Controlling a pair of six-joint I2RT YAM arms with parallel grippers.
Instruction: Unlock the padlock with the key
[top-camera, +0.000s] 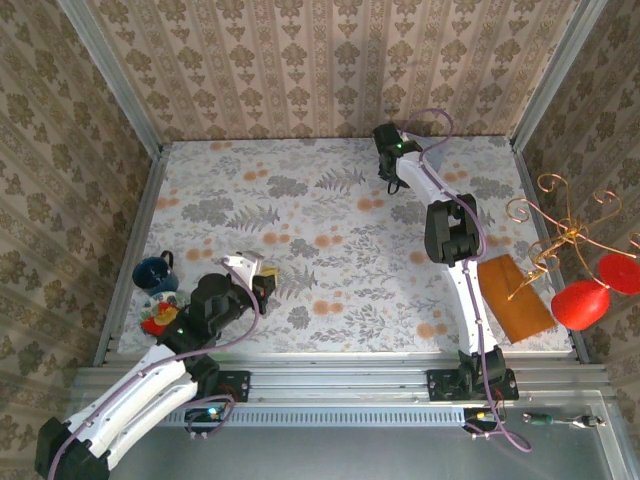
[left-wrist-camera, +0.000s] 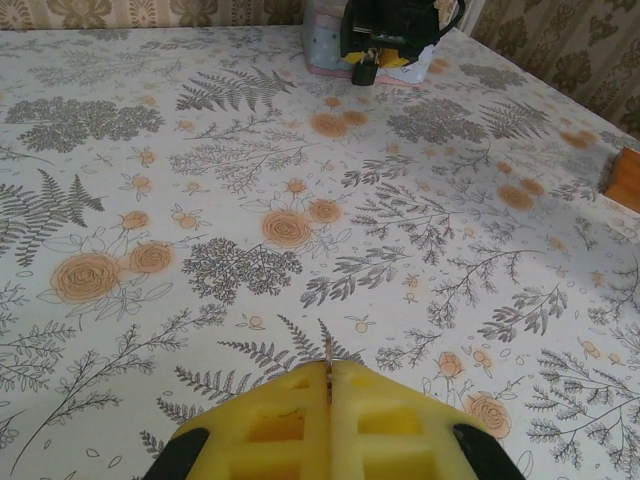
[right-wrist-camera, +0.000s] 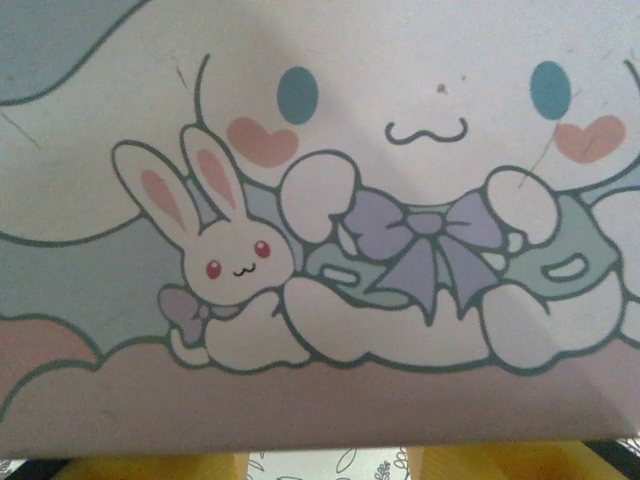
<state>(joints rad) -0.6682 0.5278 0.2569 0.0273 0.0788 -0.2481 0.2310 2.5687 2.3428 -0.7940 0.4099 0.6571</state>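
The step in hand looks like the approach: key and lock are not yet brought together. At the bottom centre of the left wrist view, the left pincer (left-wrist-camera: 328, 378) is pressed together on a thin metal sliver, apparently the key (left-wrist-camera: 328, 352), whose tip pokes out between the yellow pads. The padlock (left-wrist-camera: 365, 72) sits at the top centre of that view, against the front of the pale blue tin (left-wrist-camera: 322, 40). It lies under the right pincer (left-wrist-camera: 374, 56), whose pads stand spread either side of it; whether they touch it cannot be told. Next, the right pincer likely has to steady the padlock. The left must then carry the key across the surface (left-wrist-camera: 250, 180) and line its tip up with the keyhole, which is too small to make out.
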